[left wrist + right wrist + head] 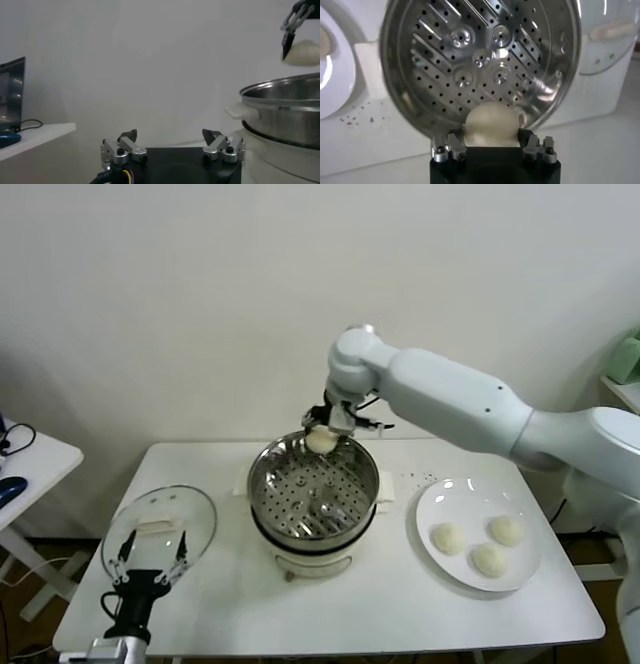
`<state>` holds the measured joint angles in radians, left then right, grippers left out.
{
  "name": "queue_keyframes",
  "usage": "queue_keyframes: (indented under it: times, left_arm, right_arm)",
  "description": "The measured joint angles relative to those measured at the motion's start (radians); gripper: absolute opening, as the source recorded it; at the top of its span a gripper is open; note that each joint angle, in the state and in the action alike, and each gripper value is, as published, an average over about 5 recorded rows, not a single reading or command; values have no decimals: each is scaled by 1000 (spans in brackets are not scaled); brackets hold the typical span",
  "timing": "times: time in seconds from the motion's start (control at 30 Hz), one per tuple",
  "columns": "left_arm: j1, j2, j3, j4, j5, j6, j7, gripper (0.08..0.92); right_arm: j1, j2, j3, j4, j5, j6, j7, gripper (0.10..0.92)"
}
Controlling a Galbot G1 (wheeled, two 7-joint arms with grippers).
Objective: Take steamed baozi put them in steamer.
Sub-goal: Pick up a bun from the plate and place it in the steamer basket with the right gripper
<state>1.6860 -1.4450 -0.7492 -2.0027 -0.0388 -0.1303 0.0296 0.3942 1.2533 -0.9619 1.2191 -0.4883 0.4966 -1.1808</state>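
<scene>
A: What is the right gripper (pixel 322 431) doing?
B: It is gripping a baozi (pixel 321 441) over the steamer's (pixel 313 487) far rim.
A: And the left gripper (pixel 150 552)?
B: It is idling spread open, near-left, over the glass lid (pixel 160 528).
A: The others?
B: Three buns (pixel 478 544) are sitting on the plate (pixel 440 494), right.

Four steamed baozi (pixel 320 441), one steamer (pixel 313 489), one plate (pixel 479 533), one glass lid (pixel 159 532), one table (pixel 400 609)

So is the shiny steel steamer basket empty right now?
Empty: the perforated steel steamer basket shows bare; the cream-white bun hangs above its far rim.
</scene>
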Motion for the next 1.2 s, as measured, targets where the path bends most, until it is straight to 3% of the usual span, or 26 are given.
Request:
queue_keyframes:
  times: [0.83,1.07,1.2]
  left_arm:
    - [4,1,5,6,1,-1,1,823]
    - [4,-2,5,9,2,-3,0,823]
    - [4,-2,5,8,1,-3,0,823]
  right_arm:
    - [-139,79,12,-80,-178,19,0,705]
    - [-141,79,14,-83,-187,27,0,805]
    - [-134,76,14,-79,-181,31,-5,821]
